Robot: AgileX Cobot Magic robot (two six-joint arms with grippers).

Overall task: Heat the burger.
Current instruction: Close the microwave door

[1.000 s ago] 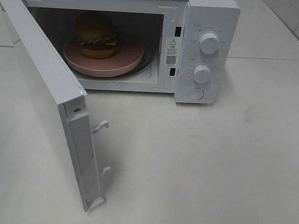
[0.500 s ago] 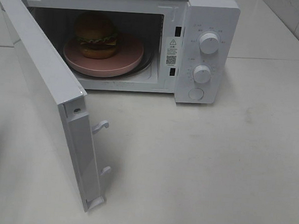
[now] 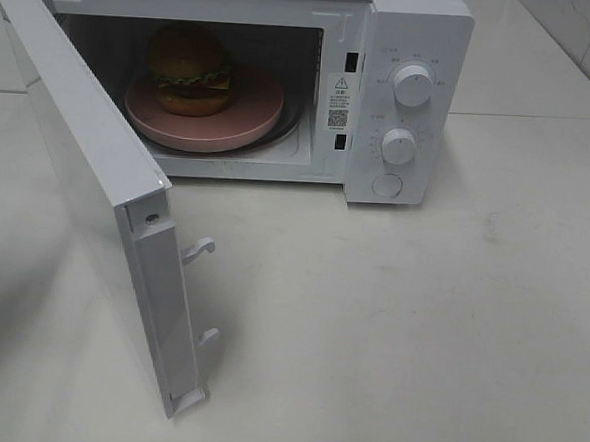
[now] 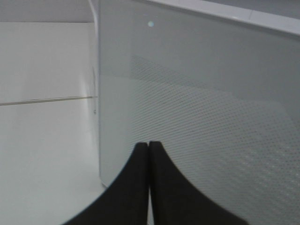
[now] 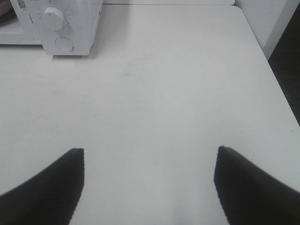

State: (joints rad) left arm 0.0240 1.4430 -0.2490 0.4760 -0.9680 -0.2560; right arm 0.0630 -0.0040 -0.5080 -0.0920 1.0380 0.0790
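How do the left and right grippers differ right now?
The left gripper is shut, fingertips together; the right gripper is open wide. The left gripper faces the outer side of the door close up; the right gripper hangs over the table, with the microwave further off. Both have black fingers and hold nothing.

The microwave, at twelve o'clock on the table, has a smooth white casing with a faint sheen, and its knobs look like glossy white plastic. The door, swung toward eight o'clock, carries a smooth pane over fine dotted mesh. The table is matt off-white and lightly scuffed. The plate is a smooth satin pink, and the burger has a glossy brown bun. The left gripper and right gripper are matt black, the right one finely ribbed along its inner edges.
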